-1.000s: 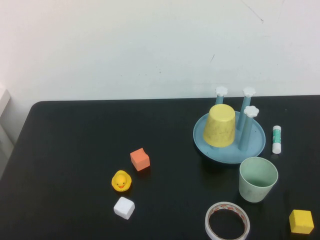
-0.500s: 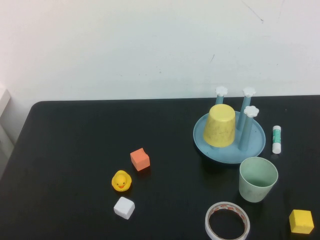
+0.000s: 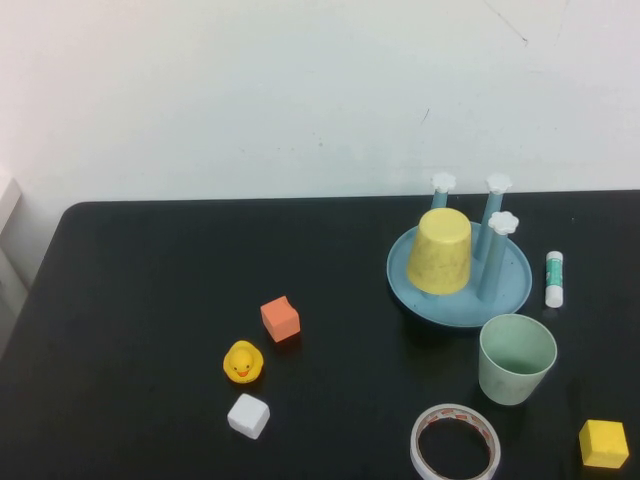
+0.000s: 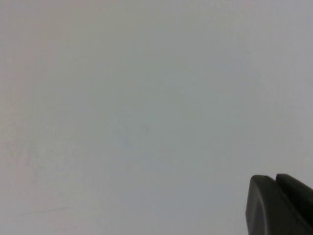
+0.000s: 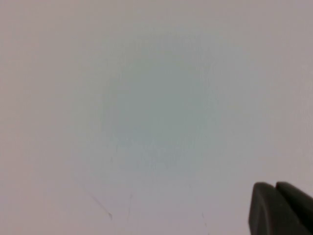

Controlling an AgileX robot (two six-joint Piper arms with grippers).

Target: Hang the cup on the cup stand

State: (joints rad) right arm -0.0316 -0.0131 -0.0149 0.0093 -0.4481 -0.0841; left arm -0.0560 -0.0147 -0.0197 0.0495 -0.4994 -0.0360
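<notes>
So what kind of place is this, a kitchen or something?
More likely a lab test bench: a bare black table against a plain white wall, laid with unrelated props such as a cup stand, rubber duck and tape roll.

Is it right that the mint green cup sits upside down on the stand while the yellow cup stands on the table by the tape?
No, swapped. The high view shows the yellow cup upside down on the cup stand; the mint-green cup stands upright on the table by the tape. Both grippers, left gripper and right gripper, are shut, facing the wall.
</notes>
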